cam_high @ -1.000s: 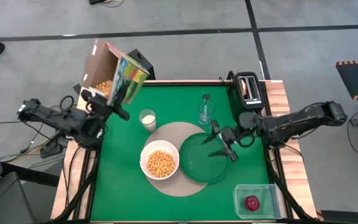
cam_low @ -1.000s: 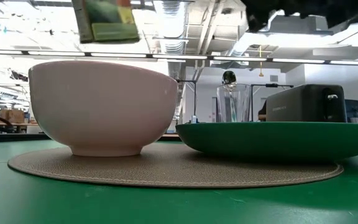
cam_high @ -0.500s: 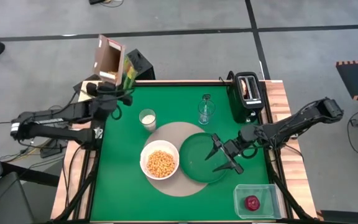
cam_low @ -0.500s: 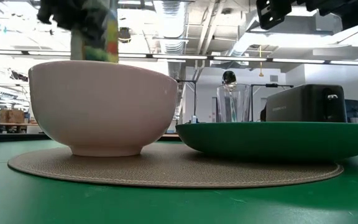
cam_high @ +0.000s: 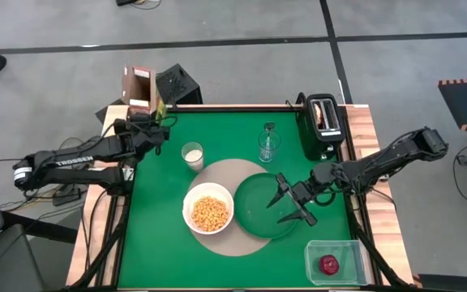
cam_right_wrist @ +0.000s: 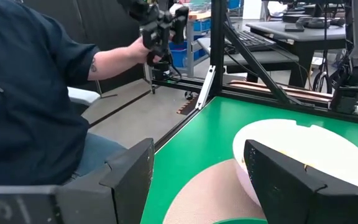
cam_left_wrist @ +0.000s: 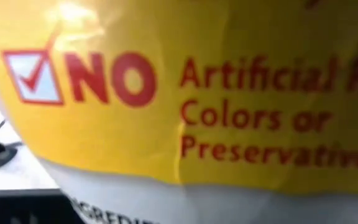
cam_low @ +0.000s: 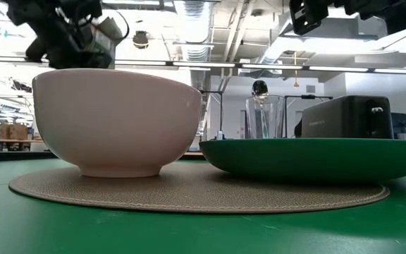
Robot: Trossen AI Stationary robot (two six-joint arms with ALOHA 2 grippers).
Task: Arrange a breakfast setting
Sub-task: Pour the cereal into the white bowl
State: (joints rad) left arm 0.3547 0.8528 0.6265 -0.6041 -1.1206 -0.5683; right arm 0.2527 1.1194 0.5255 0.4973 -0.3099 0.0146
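An open cereal box (cam_high: 140,88) stands upright by the table's far left corner, with my left gripper (cam_high: 154,122) shut on it. Its yellow printed side (cam_left_wrist: 179,112) fills the left wrist view. A white bowl (cam_high: 209,212) of cereal and a dark-green plate (cam_high: 258,212) sit on the round tan mat (cam_high: 229,172). My right gripper (cam_high: 292,203) hovers open over the plate's right part, empty; its fingers (cam_right_wrist: 129,180) point level toward the bowl (cam_right_wrist: 303,152). A small white cup (cam_high: 191,154) stands left of a clear glass (cam_high: 268,144). My left gripper holds the cereal box by its side facing the table (cam_high: 151,109), coming at it about level from the near left. The box stands upright, open top up. The box hides the fingers in the wrist view; whether its bottom rests on anything I cannot tell.
A black toaster (cam_high: 324,122) with bread in its slot stands at the far right. A clear tub (cam_high: 335,261) with a red apple (cam_high: 329,264) sits at the near right corner. A person in a dark shirt (cam_right_wrist: 36,106) sits beyond the table's edge.
My left gripper has carried the cereal box from above the table's left side down toward the far left corner and turned it from tipped over to upright. My right gripper has shifted a little toward the near edge over the plate, still open.
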